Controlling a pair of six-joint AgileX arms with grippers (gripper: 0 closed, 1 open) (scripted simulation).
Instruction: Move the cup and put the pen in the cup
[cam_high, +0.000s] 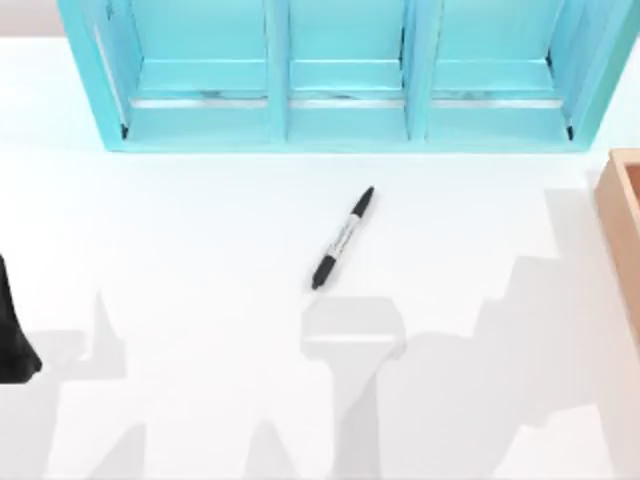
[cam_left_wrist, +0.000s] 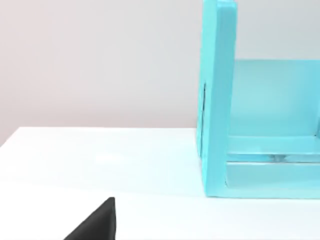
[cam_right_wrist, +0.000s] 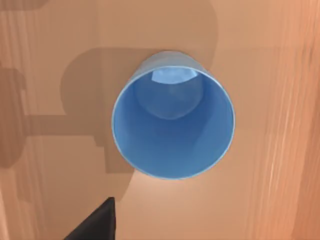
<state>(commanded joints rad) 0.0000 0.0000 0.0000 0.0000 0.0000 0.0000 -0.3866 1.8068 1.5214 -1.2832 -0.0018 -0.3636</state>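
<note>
The pen (cam_high: 343, 238), a slim black marker with a pale middle barrel, lies at an angle on the white table near its middle. The cup (cam_right_wrist: 173, 122) is a plain blue round cup standing upright and empty on a wooden floor. The right wrist view looks straight down into it from above. A dark corner of my right gripper (cam_right_wrist: 97, 224) shows at that view's edge, apart from the cup. My left arm (cam_high: 12, 335) is parked at the table's left edge, far from the pen. A dark piece of my left gripper (cam_left_wrist: 97, 222) sits low over the table.
A turquoise shelf unit (cam_high: 345, 75) with three bays runs along the back of the table, and its side wall (cam_left_wrist: 217, 100) stands ahead of the left wrist. A wooden box (cam_high: 622, 225) sits at the right edge. Arm shadows fall across the front of the table.
</note>
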